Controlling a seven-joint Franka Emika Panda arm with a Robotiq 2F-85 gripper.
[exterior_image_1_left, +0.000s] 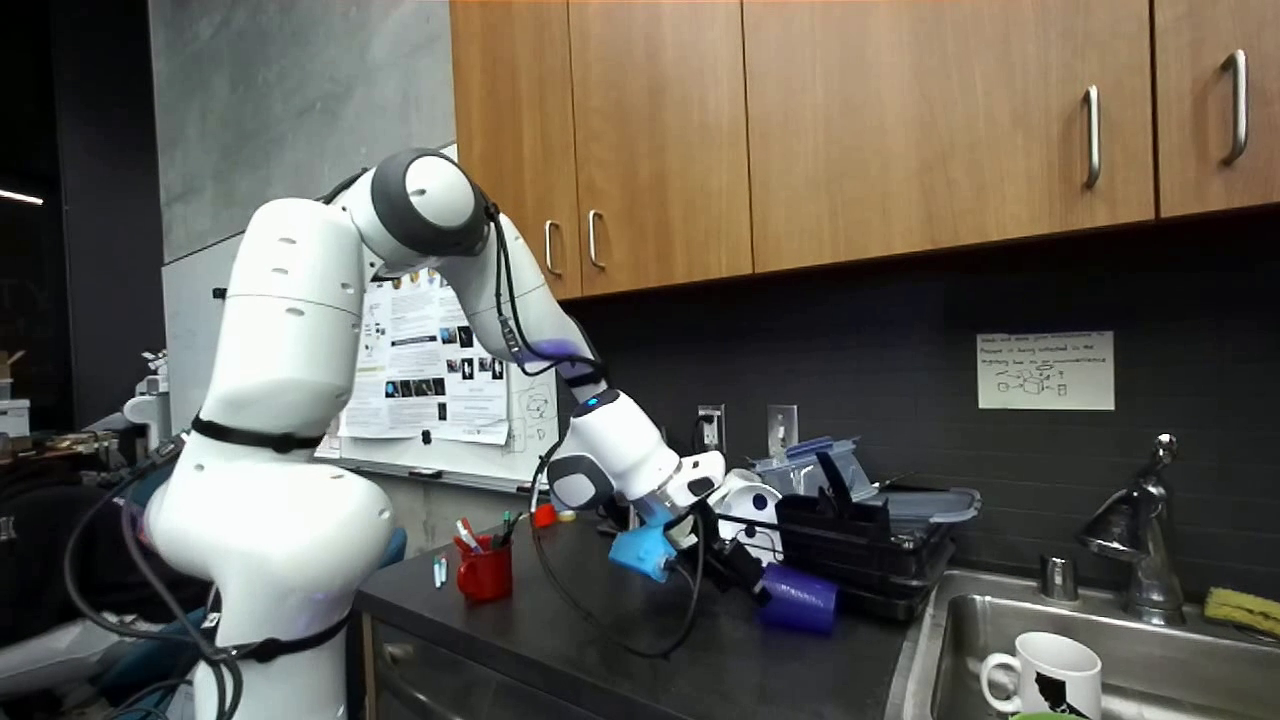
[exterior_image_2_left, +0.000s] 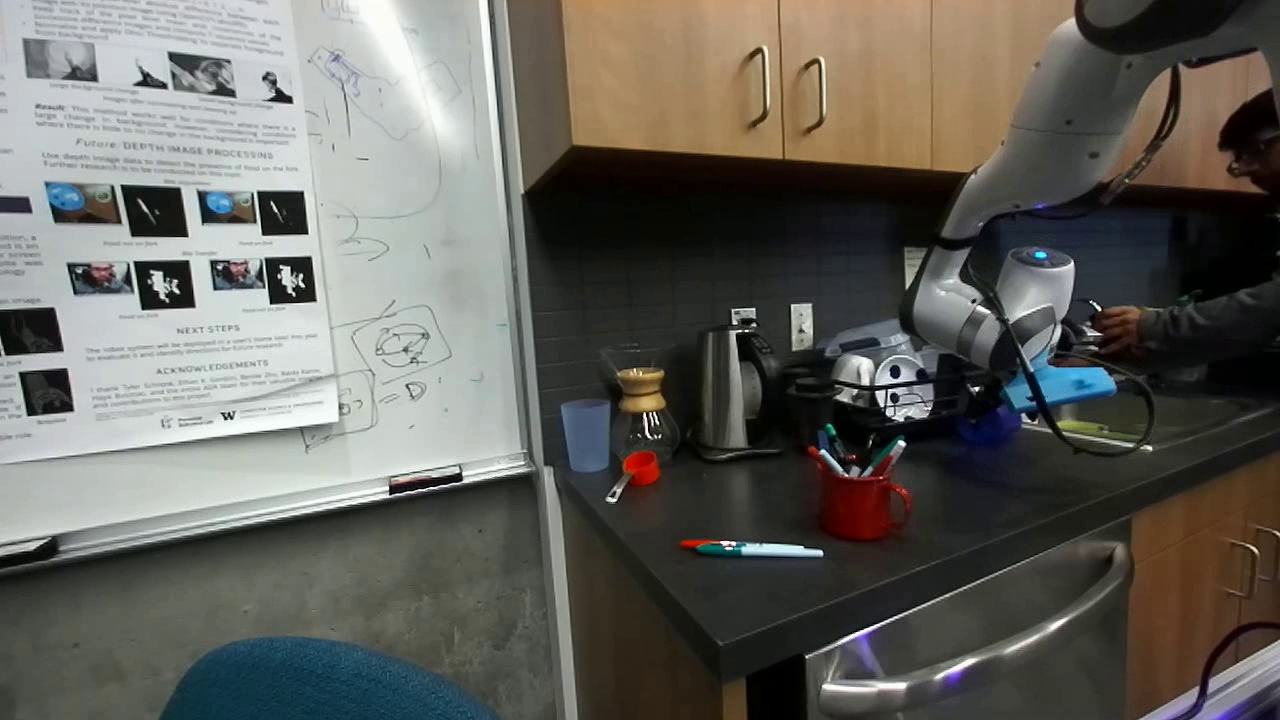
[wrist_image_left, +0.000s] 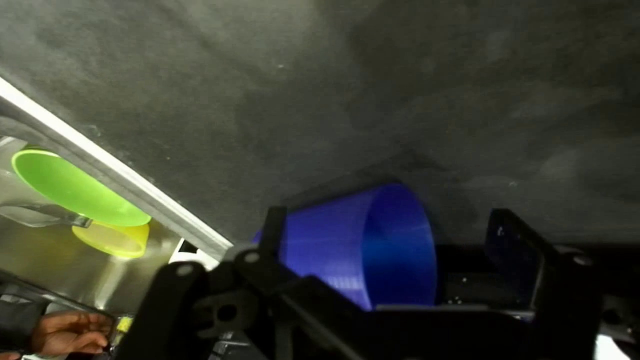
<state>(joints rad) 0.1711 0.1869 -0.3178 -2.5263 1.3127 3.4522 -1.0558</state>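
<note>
A blue-purple cup (exterior_image_1_left: 798, 598) lies on its side on the dark counter, in front of the dish rack. It also shows in an exterior view (exterior_image_2_left: 988, 425), partly covered by the arm's light blue wrist part. In the wrist view the cup (wrist_image_left: 325, 245) has its open mouth facing right. My gripper (wrist_image_left: 390, 227) is open, with its fingers wide apart. The left finger overlaps the cup's narrower end; the right finger stands beyond the mouth with a gap. I cannot tell whether a finger touches it. In an exterior view the gripper (exterior_image_1_left: 752, 580) is right beside the cup, pointing down at a slant.
A black dish rack (exterior_image_1_left: 850, 540) with dishes stands behind the cup. A steel sink (exterior_image_1_left: 925, 640) holds a white mug (exterior_image_1_left: 1060, 675), a green bowl (wrist_image_left: 75, 187) and a yellow cup (wrist_image_left: 117, 240). A red mug (exterior_image_2_left: 860, 507) holds markers. A person's hand (exterior_image_2_left: 1115, 327) is by the sink.
</note>
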